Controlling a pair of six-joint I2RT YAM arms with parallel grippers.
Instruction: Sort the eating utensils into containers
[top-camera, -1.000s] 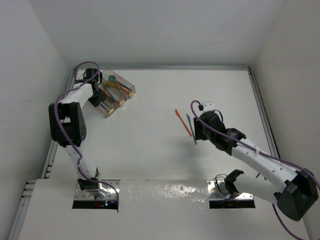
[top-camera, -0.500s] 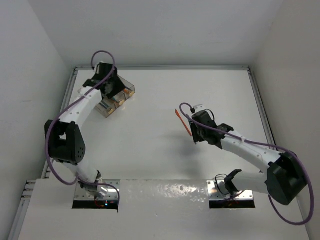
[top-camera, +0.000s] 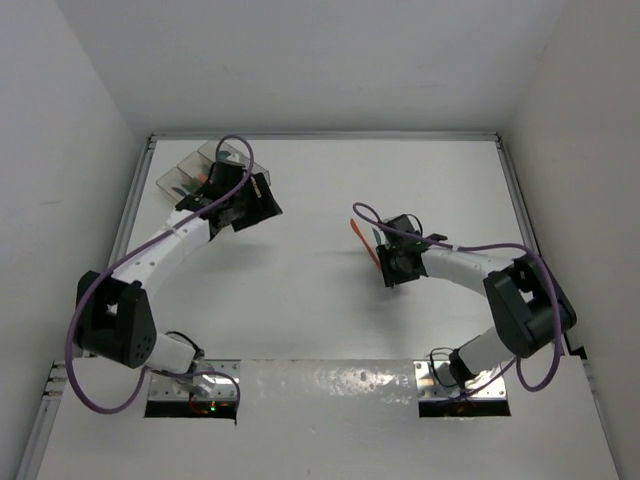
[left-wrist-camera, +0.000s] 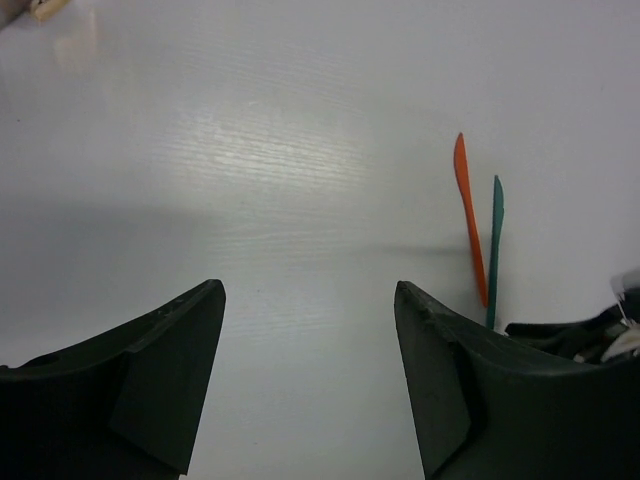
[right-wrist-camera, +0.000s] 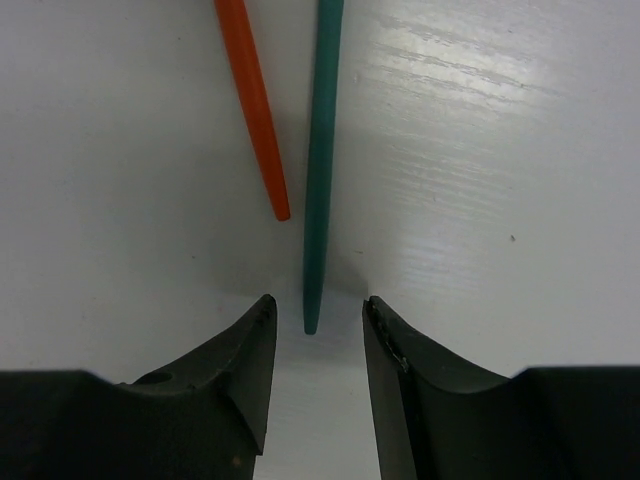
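From above, the clear plastic three-compartment tray (top-camera: 185, 172) sits far left, my left gripper (top-camera: 262, 202) just right of it. My right gripper (top-camera: 387, 262) meets the near end of a thin teal plastic utensil, whose long axis runs near-to-far.

Left wrist: my left fingers (left-wrist-camera: 160, 380) are spread wide, holding nothing. The teal piece and a thin orange plastic utensil lie parallel, far right.

Right wrist: my right fingers (right-wrist-camera: 235, 370) stand apart astride the teal tip, without touching it.

Robotics laboratory test cell. Plain white walls (top-camera: 300, 60) enclosed a white table (top-camera: 300, 310) edged with a metal rail (top-camera: 523, 215). The cabled left arm (top-camera: 165, 245) and right arm (top-camera: 460, 268) stood bolted on metal plates (top-camera: 225, 378) at its near edge.
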